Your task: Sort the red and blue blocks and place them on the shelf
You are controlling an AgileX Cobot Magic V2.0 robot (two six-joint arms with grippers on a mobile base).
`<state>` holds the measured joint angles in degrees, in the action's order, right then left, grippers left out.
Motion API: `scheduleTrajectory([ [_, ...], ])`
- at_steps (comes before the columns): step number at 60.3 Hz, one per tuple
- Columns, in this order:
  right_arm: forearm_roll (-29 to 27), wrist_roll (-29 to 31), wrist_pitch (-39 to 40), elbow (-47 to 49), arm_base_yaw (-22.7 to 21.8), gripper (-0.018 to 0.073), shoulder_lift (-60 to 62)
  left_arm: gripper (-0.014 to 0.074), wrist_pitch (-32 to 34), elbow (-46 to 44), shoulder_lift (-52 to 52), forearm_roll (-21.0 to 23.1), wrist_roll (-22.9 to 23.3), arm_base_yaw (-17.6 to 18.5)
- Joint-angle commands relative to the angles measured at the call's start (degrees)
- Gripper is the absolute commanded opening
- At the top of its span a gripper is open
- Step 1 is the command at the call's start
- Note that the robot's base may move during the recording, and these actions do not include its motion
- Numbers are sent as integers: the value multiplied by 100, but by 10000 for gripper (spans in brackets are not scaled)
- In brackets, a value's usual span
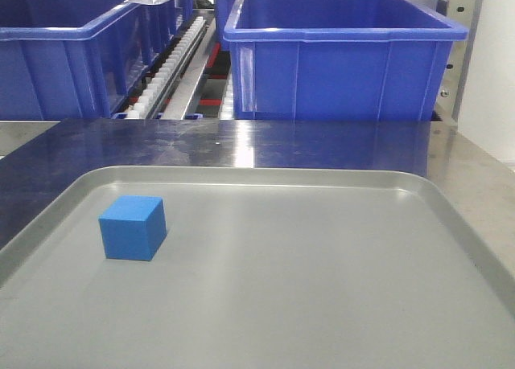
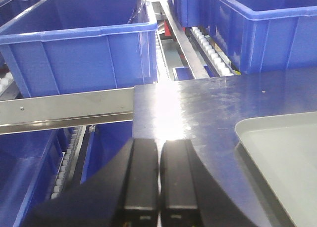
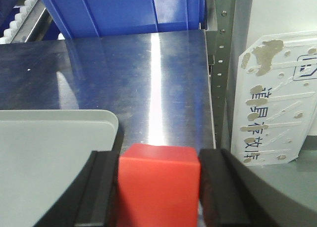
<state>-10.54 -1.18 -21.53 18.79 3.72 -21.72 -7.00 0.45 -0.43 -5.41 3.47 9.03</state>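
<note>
Two cubes show, each in a single view. Closest in the right wrist view, the right pincer pinches the red block between its black fingers. The block is just beside the rounded corner of the grey tray and over the steel tabletop; whether it touches the steel I cannot tell. The front view alone shows the blue block, which sits flat in the left part of the tray, near the rim. Only the left wrist view shows the left pincer, its fingers pressed together with nothing between them, over the tabletop's left edge. Beyond it runs the brushed front rail of the shelf. Farther back stand large blue bins, with white roller tracks running between them.
</note>
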Motion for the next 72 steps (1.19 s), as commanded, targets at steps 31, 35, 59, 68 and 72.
scheduleTrajectory([
  [31,30,16,543,174,-35,59,-18,124,474,252,-97,4,-5,-4],
  [35,30,16,543,174,-35,59,-18,124,474,252,-97,4,-5,-4],
  [59,30,16,543,174,-35,59,-18,124,474,252,-97,4,-5,-4],
  [68,30,16,543,174,-35,59,-18,124,466,229,-97,4,-5,-4],
  [72,30,16,543,174,-35,59,-23,124,466,142,-68,47,-5,-4],
])
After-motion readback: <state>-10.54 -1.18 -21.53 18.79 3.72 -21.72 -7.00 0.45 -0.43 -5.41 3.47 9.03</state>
